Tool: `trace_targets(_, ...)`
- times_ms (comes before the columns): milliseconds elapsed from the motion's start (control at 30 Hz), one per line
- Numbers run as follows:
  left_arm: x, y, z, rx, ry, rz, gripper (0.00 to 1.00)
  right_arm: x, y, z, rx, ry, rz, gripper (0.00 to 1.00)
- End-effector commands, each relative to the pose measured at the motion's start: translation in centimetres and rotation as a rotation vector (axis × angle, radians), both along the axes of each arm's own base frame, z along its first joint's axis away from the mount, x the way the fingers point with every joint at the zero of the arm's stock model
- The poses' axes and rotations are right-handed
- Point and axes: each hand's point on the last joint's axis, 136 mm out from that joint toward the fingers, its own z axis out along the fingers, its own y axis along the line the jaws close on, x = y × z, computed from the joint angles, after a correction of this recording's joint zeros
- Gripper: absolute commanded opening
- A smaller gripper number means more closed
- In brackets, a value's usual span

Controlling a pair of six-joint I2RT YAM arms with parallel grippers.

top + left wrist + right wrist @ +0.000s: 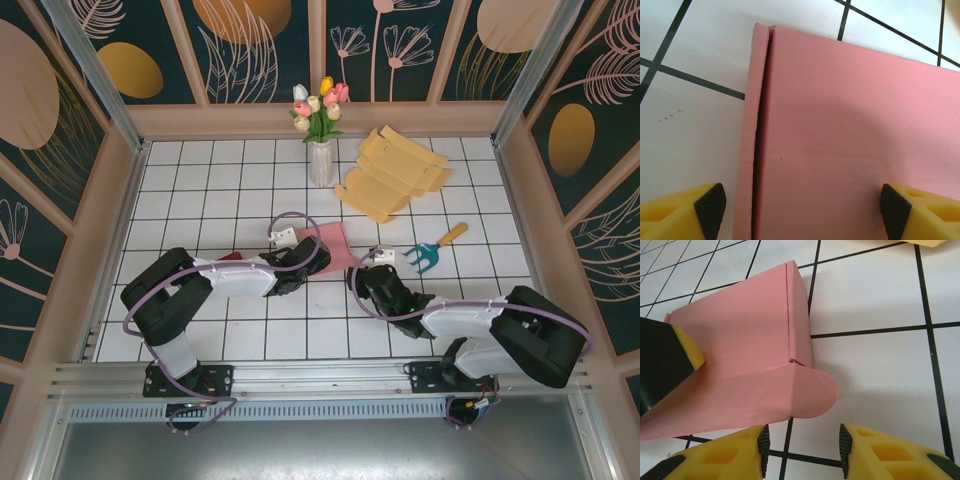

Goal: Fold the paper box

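Where the two arms meet over the tiled table (200, 200), the left gripper (802, 207) stands wide open above the pink paper box (850, 125), one fingertip past its folded left wall, the other over its top panel. The right gripper (802, 442) has its jaws parted around nothing, just short of the box's rounded flap (812, 392). The box's inside is hidden. Farther right lies a blue hand fork (430, 255). Beyond, a white vase (321, 165) holds tulips (318, 105), beside flat yellow cardboard (395, 175).
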Motion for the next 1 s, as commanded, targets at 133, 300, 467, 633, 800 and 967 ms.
trace_targets(133,-4.6,6.0,-6.5,0.287,0.237,-0.016,0.80,0.6,-0.9,0.2,-0.044,0.012,-0.008,0.44)
trace_targets(300,-4.1,6.1,-6.5,0.337,0.221,-0.033,0.80,1.8,-1.3,0.7,-0.061,0.012,-0.016,0.45)
trace_targets(467,-3.3,6.0,-5.9,0.372,0.147,-0.122,0.81,3.2,-0.9,2.9,-0.012,-0.015,0.012,0.47)
trace_targets(633,-2.6,4.9,-4.3,0.368,0.024,-0.284,0.80,4.7,-0.3,4.7,0.015,-0.039,0.055,0.51)
trace_targets(800,-2.6,3.5,-1.5,0.296,-0.103,-0.402,0.79,6.2,1.3,3.8,0.014,-0.001,0.095,0.52)
trace_targets(967,-2.3,3.2,-0.5,0.292,-0.123,-0.414,0.79,6.7,3.3,2.3,0.051,0.039,0.146,0.52)
